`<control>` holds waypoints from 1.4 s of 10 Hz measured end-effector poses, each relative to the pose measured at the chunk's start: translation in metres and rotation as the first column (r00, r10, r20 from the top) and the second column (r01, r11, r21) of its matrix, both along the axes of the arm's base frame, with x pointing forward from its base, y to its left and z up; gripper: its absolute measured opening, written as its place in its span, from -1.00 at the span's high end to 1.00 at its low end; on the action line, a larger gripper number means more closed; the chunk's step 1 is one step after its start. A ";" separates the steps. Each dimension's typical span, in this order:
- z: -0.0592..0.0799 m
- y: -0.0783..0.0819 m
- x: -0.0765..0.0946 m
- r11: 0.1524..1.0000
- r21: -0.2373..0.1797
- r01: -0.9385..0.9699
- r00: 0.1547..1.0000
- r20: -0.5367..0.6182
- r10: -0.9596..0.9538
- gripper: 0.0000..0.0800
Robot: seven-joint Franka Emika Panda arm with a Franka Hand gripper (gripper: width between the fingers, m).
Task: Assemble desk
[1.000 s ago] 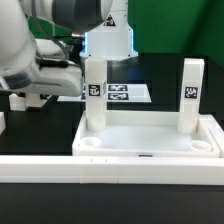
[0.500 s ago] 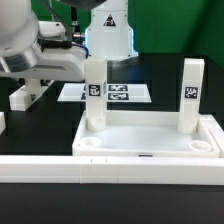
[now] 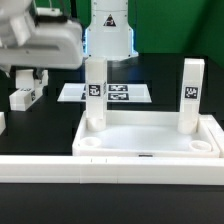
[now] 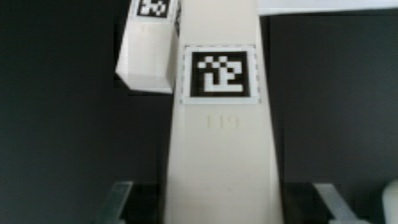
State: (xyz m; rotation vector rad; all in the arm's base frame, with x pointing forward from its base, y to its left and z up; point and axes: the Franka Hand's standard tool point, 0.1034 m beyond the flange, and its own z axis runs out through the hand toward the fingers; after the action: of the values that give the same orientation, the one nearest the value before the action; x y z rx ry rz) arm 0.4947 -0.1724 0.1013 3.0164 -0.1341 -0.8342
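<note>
Exterior view, left to right. In the upper left of the frame the arm [image 3: 40,40] holds a loose leg [image 3: 22,97] on its side over the black counter [image 3: 45,130].

In the wrist view the fingers [image 4: 121,200] stand on either side of this leg. The leg is gripped between them. The leg's tagged face is turned toward the camera. A second tagged leg [image 4: 151,45] lies just beside it, partly covered by it.

At centre, toward the back of the counter, lies the marker board [image 3: 125,92].

The desk top [image 3: 140,125] fills the lower centre and lower right of the frame, flat on the counter with its rim upward.

- The left upright leg [image 3: 95,95] stands in its far left corner.
- The right upright leg [image 3: 190,92] stands in its far right corner.
- Both upright legs show their tags to the camera.
- The two near corner sockets appear as round recesses.

A long low white rail [image 3: 30,168] runs across the lower edge of the frame, just in front of the desk top.
</note>
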 end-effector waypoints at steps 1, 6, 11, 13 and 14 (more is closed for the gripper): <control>0.006 0.000 0.004 1.000 -0.007 -0.002 0.998 0.062 0.002 0.26; 0.013 -0.002 0.026 0.998 -0.055 -0.004 0.924 0.383 0.025 0.26; 0.050 -0.007 0.063 0.993 -0.121 0.013 0.758 0.649 0.069 0.26; 0.049 -0.004 0.064 0.991 -0.129 0.019 0.738 0.671 0.074 0.26; 0.055 0.007 0.074 0.993 -0.119 0.006 0.739 0.670 0.076 0.26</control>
State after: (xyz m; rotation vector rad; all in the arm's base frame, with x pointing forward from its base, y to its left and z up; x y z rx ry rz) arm 0.5689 -0.1653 0.1560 3.0261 -0.1177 0.3120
